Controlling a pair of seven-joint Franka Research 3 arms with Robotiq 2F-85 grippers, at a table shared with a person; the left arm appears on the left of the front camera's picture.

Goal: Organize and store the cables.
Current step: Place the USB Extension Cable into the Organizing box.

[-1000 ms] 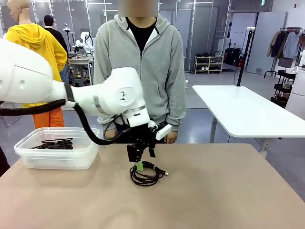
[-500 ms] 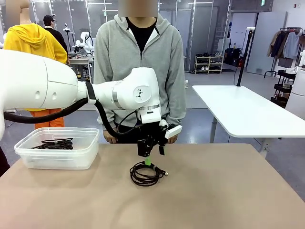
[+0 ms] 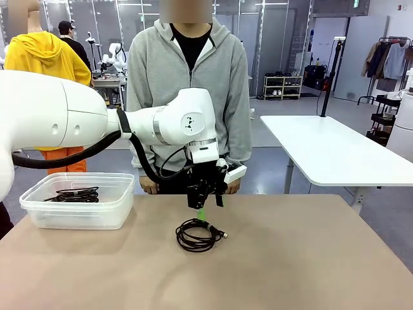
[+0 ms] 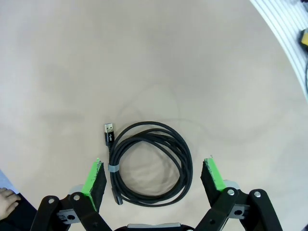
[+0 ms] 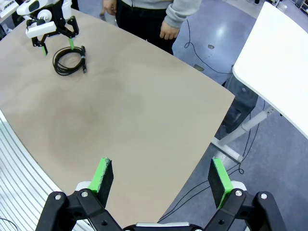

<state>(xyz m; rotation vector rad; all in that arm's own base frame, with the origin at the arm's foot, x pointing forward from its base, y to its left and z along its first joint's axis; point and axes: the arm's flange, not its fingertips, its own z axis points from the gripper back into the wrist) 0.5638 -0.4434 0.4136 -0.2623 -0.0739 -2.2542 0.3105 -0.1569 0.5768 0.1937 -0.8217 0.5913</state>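
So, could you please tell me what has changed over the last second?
The left gripper shifted slightly to the right, now hanging open just above the coiled cable, nothing held. The cable, the plastic bin with its cable, and the person stayed put.

— What's the counter carrying on my screen?

— I see a tan top with two things on it. A coiled black USB cable lies flat near the middle, bound by a small grey tie, its plug sticking out to one side.

— And at the left end?

— A clear plastic bin, resting on the counter, well apart from the coil. Another black cable bundle lies inside it.
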